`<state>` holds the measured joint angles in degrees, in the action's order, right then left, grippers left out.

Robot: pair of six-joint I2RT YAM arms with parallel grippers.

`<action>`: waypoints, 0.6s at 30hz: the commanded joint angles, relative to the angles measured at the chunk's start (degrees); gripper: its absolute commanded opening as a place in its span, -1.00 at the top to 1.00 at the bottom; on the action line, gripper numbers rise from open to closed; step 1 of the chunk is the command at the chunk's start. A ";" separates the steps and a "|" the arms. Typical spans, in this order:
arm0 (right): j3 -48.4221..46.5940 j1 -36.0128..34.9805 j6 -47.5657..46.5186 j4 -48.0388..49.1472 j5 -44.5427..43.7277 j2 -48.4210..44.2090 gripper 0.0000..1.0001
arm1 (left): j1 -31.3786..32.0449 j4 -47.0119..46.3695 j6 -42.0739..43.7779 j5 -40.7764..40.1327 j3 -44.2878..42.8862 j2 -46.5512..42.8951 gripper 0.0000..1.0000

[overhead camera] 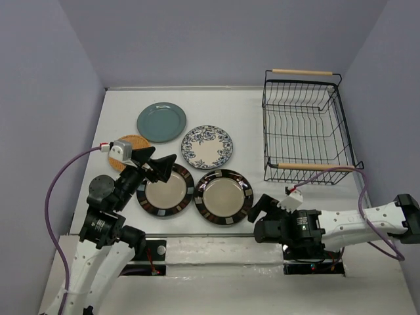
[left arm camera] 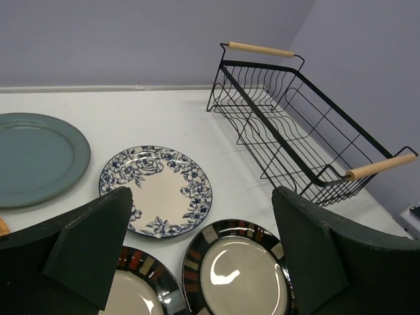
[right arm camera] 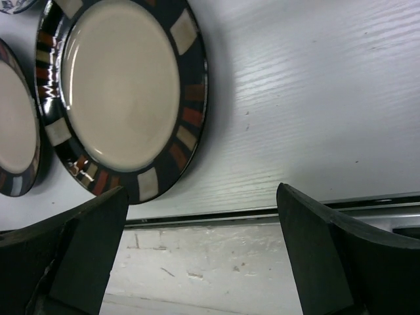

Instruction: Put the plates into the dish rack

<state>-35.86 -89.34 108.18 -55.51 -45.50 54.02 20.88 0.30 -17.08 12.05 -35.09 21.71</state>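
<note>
plates (overhead camera: 207,147) – all five – lie flat on the table (overhead camera: 236,111), well left of the rack (overhead camera: 302,167), which holds nothing yet. the teal plate (overhead camera: 161,122) is farthest back, the floral plate (left arm camera: 157,190) is closer to the rack's left side than the teal one, and the striped pair (overhead camera: 224,196) sits nearest the arms, rims just beside each other. the orange plate (overhead camera: 129,142), farthest from the rack, is partly hidden.

the left gripper (overhead camera: 164,156) hovers over the striped plate farther from the rack, jaws wide and holding nothing. the right gripper (overhead camera: 258,211) is low at the rim of the striped plate closer to the rack, also wide and bare.

the main risk, as i judge it, is the pick itself. a flat glazed plate offers only a thin rim, so a finger coming in low may shove it rather than get under it, knocking it into its twin. a shallow pinch could let the plate swing or slip on the way over. at the rack, a tilted plate may strike a divider wire, and the light wire frame could shift.
</note>
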 commanded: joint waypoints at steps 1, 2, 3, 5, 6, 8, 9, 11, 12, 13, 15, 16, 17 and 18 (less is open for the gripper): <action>4.38 -0.48 1.78 1.96 -3.20 -2.51 -0.99 | 0.12 -2.32 0.47 1.39 -2.53 1.40 -0.98; 5.96 -0.48 -1.36 6.68 -3.28 -2.78 -0.99 | 0.03 -2.32 0.47 1.22 -2.44 1.66 -0.98; 6.58 -0.48 -2.52 8.64 -3.37 -3.04 -0.99 | 0.03 -2.32 0.47 1.04 -2.44 1.84 -0.98; 7.90 -0.48 -2.45 10.93 -3.37 -2.61 -1.00 | -0.05 -2.32 0.47 1.13 -2.52 2.45 -0.98; 8.43 -0.48 -2.19 11.38 -3.46 -2.52 -0.99 | -0.14 -2.40 0.38 1.22 -2.53 2.63 -0.98; 9.40 -0.48 -1.84 13.65 -3.90 -2.51 -0.99 | -0.14 -2.58 0.29 1.66 -2.44 2.98 -0.98; 10.01 -0.48 -1.83 14.97 -4.07 -2.69 -0.99 | -0.23 -2.75 0.29 2.09 -2.44 3.07 -0.98; 12.12 -0.48 -2.88 18.48 -4.25 -3.30 -0.99 | -0.32 -2.84 0.12 2.36 -2.35 3.16 -0.98; 12.82 -0.48 -4.45 22.85 -4.08 -3.74 -0.99 | -0.40 -2.93 0.12 2.45 -2.35 3.16 -0.98; 13.70 -0.48 -5.34 25.33 -3.81 -3.75 -0.98 | -0.41 -2.93 0.21 2.45 -2.35 3.16 -0.98; 15.81 -0.48 -6.58 32.20 -3.20 -2.61 -0.98 | -0.49 -2.93 0.12 2.62 -2.26 3.25 -0.98; 16.51 -0.48 -6.49 33.69 -3.37 -1.91 -0.98 | -0.49 -3.02 0.12 2.62 -2.26 3.33 -0.98; 16.52 -0.48 -6.32 34.75 -3.55 -1.12 -0.98 | -0.49 -3.02 0.03 2.71 -2.26 3.33 -0.98; 16.78 -0.48 -4.75 35.63 -3.72 0.46 -0.92 | -0.58 -3.11 -0.06 2.80 -2.26 3.51 -0.98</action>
<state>-20.18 -89.34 102.96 -30.72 -46.00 51.83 20.73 0.21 -17.10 13.47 -35.09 24.58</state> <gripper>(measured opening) 0.991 0.990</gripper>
